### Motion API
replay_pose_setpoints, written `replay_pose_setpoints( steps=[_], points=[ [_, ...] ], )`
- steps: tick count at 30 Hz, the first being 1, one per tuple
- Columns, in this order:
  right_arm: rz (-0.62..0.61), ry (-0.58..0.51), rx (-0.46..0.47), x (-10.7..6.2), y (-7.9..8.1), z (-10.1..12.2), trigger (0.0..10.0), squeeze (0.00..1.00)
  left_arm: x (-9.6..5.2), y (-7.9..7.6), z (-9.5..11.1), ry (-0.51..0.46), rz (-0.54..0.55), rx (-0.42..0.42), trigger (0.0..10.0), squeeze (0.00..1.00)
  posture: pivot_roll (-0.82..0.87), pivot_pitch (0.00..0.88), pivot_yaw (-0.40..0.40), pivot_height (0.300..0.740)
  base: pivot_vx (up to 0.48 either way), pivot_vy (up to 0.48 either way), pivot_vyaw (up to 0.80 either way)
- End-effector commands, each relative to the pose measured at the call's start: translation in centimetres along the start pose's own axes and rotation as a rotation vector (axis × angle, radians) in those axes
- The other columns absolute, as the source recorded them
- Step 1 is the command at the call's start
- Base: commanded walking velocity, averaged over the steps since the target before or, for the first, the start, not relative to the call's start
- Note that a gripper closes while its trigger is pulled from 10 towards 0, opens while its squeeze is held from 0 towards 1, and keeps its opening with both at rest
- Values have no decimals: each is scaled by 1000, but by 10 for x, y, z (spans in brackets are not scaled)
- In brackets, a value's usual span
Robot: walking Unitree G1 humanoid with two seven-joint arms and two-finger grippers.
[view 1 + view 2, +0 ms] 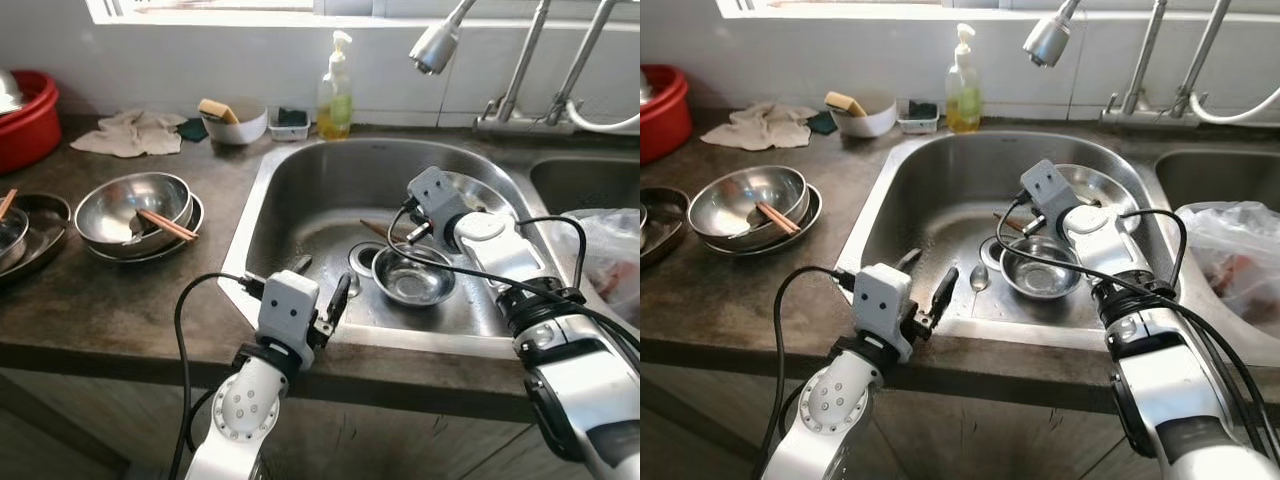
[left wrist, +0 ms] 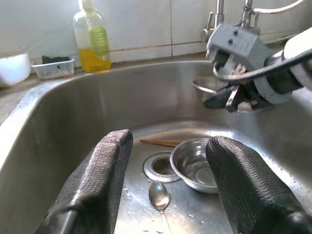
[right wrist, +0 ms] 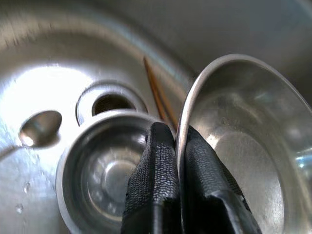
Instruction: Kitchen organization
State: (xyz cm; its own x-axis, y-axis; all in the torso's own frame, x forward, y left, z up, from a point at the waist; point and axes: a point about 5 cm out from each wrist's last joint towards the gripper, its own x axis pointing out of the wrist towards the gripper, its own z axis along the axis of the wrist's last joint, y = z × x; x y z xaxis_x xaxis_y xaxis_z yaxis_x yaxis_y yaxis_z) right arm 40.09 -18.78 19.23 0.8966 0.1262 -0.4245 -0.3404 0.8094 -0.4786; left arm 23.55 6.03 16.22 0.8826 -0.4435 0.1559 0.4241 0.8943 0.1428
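Steel bowl, pinched only by its thin rim in the right hand, could slip onto the small bowl; left hand spread apart, empty.

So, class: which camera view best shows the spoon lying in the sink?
The left wrist view: the spoon lies between the left claw's fingers. The right wrist view catches its bowl; the eye views show it small.

Sink: 2 steel bowls, 1 spoon, 2 chopsticks.
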Motion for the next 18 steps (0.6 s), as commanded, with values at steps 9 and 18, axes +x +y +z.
replay_pose_setpoints(
  steps=[9, 18],
  points=[
    [50, 23, -20, 4, 9, -9, 10000, 482, -6, -1, 4, 5, -4, 5, 10000, 0, 101, 157, -18, 740, 0, 0, 0],
    [48, 10, -10, 6, 9, -11, 10000, 1000, -2, -1, 4, 1, 3, 5, 10000, 0, 88, 148, -17, 740, 0, 0, 0]
  ],
)
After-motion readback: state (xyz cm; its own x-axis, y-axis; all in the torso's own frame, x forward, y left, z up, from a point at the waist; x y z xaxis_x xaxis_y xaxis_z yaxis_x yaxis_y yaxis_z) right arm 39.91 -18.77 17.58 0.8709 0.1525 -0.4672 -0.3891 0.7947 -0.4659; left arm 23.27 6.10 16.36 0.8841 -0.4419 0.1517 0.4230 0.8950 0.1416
